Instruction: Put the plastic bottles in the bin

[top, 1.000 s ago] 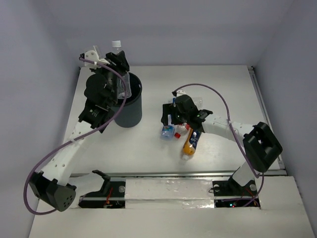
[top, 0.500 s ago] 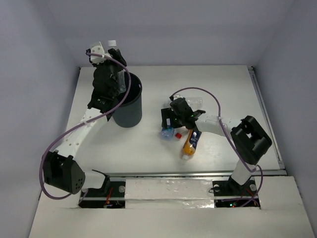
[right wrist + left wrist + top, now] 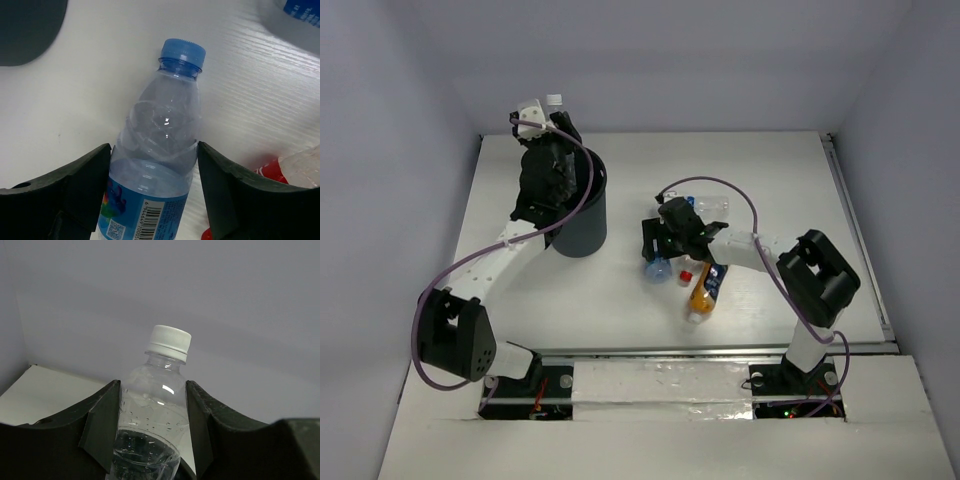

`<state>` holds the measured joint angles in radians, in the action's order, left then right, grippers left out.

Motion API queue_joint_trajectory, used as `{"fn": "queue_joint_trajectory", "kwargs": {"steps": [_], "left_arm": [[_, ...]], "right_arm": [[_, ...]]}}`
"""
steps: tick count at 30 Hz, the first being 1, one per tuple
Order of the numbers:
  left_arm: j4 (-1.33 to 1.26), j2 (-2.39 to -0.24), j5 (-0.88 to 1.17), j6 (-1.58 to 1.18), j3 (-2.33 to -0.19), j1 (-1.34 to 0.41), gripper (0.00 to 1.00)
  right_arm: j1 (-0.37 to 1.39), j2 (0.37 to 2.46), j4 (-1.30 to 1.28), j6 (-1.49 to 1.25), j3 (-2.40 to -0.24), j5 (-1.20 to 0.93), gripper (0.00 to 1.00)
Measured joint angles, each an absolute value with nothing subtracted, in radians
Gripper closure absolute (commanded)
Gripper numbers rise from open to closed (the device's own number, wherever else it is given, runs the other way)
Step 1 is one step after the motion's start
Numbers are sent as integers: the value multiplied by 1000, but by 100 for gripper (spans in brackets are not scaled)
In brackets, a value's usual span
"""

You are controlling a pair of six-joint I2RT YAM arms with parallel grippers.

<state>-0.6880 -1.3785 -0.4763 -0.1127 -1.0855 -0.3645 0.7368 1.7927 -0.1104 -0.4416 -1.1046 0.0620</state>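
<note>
**Top external view.** My left end effector (image 3: 552,128) is raised at the far left rim of the dark blue-black round plastic bin (image 3: 586,228). It grips a clear plastic bottle with a white cap (image 3: 554,100), cap uppermost. I cannot tell whether the bottle is squarely over the opening. My right end effector (image 3: 663,250) is down at the white counter (image 3: 780,170), over a clear plastic bottle with a blue cap and blue label (image 3: 657,268). Just beside it lie a red-capped clear bottle (image 3: 685,277) and an orange plastic bottle with a dark label (image 3: 701,292). A further clear bottle with a blue label (image 3: 710,205) lies beyond. Pale grey walls close the counter on three sides.

**Left wrist view.** Both fingers (image 3: 102,425) press the white-capped bottle at its shoulder, below the neck. Droplets cling inside. I judge it light, thin-walled and smooth, likely to dent under squeeze.

**Right wrist view.** The blue-capped bottle lies on its side between my fingers (image 3: 235,195). They stand at or very near its shoulder, and I cannot tell whether they clamp it. I judge it apt to roll on the smooth counter. It is best held across the body by the label. The red cap sits close, so clearance is tight.
</note>
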Motion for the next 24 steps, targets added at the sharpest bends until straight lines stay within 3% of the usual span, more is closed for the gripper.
{"fn": "queue_joint_trajectory", "kwargs": {"steps": [3,5,9,17,24], "left_arm": [[-696,-1378,-476,-116,-1070,-364,42],[-696,-1378,-474,-125,-1070,-364,37],[-697,-1372,-468,-142,-1070,-364,30],[-615,-1282,-411,-223,-1089,-364,35],[-566,-1097,-313,-391,-1055,-364,53]], "right_arm": [[742,1794,-98,-442,-1106,53,36],[746,1794,-97,-442,-1106,49,44],[748,1794,-96,-444,-1106,40,47],[756,1757,-76,-454,-1087,22,49],[765,1482,-41,-468,-1058,-21,49]]}}
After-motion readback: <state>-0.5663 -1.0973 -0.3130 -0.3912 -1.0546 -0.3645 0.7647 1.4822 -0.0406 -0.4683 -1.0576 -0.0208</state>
